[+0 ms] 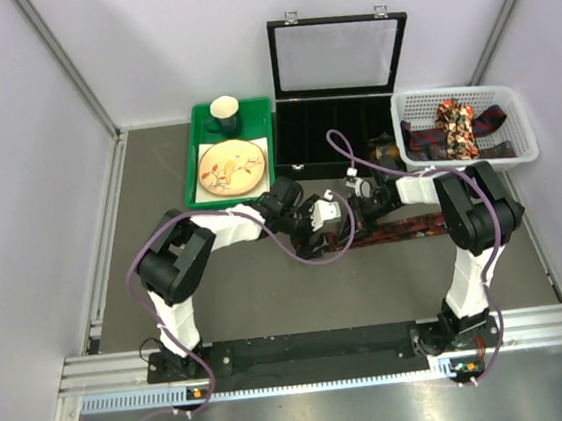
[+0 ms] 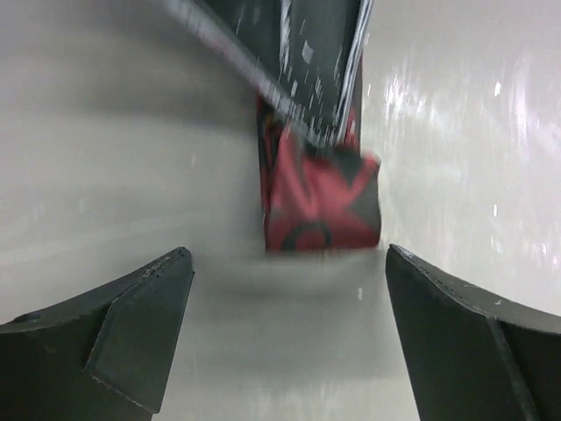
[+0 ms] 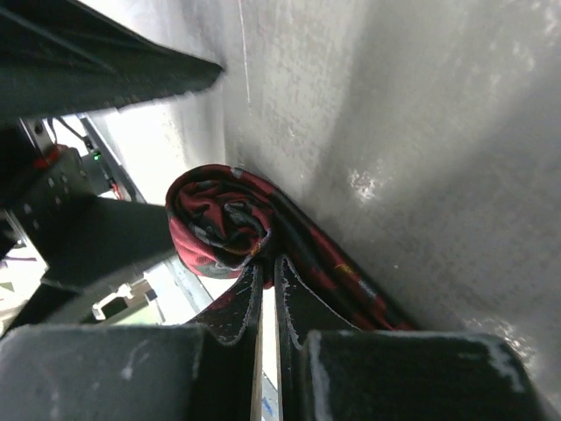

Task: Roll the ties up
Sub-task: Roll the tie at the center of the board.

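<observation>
A dark red patterned tie (image 1: 404,228) lies flat on the table, its left end wound into a small roll (image 3: 219,224). My right gripper (image 3: 268,267) is shut, its fingertips pinching the roll's centre; in the top view it (image 1: 353,211) sits at the tie's left end. The left wrist view shows the roll (image 2: 320,206) ahead, with the right gripper's fingers (image 2: 311,61) coming down onto it. My left gripper (image 2: 289,298) is open and empty, just short of the roll; the top view shows it (image 1: 324,218) facing the right gripper. More ties (image 1: 459,131), one red-orange floral, lie in the basket.
A white basket (image 1: 518,150) stands at the back right. A black compartment box (image 1: 338,129) with its lid raised stands at the back centre. A green tray (image 1: 190,185) holds a plate (image 1: 230,168) and a mug (image 1: 225,114).
</observation>
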Motion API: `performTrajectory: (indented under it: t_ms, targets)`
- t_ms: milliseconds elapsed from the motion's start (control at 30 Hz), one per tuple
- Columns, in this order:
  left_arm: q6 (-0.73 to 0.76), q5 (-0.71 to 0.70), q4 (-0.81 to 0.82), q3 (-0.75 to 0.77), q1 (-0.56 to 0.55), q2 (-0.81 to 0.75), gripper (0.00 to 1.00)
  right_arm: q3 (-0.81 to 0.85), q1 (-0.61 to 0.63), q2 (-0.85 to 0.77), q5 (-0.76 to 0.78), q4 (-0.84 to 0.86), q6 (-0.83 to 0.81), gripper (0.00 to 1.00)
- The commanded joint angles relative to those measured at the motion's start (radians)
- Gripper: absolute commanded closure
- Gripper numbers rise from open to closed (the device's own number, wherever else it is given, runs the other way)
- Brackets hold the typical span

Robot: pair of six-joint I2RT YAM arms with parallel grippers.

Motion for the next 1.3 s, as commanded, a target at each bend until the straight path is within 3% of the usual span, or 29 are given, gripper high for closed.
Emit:
performTrajectory:
  t_ms: [0, 167, 267, 300, 333, 433, 533, 667, 867, 933, 1267]
  targets:
    - [-0.023, 0.005, 0.108, 0.029, -0.042, 0.061, 0.05, -0.003, 0.004, -0.012, 0.155, -0.019, -0.068, 1.00]
    - [-0.040, -0.023, 0.096, 0.086, -0.071, 0.123, 0.17, 0.008, 0.006, -0.017, 0.112, -0.025, -0.069, 1.00]
    - [-0.017, -0.033, -0.007, 0.132, -0.073, 0.158, 0.39, 0.015, 0.004, -0.017, 0.093, -0.041, -0.074, 1.00]
    - [0.013, -0.040, -0.046, 0.152, -0.071, 0.163, 0.55, 0.014, 0.006, -0.020, 0.092, -0.042, -0.072, 1.00]
    - [0.019, -0.043, -0.115, 0.155, -0.070, 0.158, 0.63, 0.017, 0.006, -0.018, 0.090, -0.042, -0.072, 1.00]
    - [0.050, -0.049, -0.182, 0.108, -0.066, 0.111, 0.79, 0.029, 0.007, -0.014, 0.089, -0.041, -0.065, 1.00]
    - [0.084, -0.028, -0.254, 0.059, -0.065, 0.056, 0.85, 0.044, 0.018, 0.000, 0.081, -0.039, -0.055, 1.00]
    - [0.066, -0.102, -0.316, 0.078, -0.091, 0.054, 0.82, 0.054, 0.056, 0.019, 0.070, -0.015, -0.020, 1.00]
    - [0.036, -0.135, -0.337, 0.100, -0.042, 0.028, 0.43, 0.081, 0.081, 0.071, 0.144, -0.039, -0.028, 1.00]
    - [0.030, -0.103, -0.303, 0.085, 0.001, 0.005, 0.37, 0.081, 0.081, 0.078, 0.164, -0.051, -0.031, 1.00]
    - [0.018, 0.196, 0.003, -0.044, 0.055, -0.061, 0.28, 0.086, 0.083, 0.081, 0.219, -0.120, -0.080, 1.00]
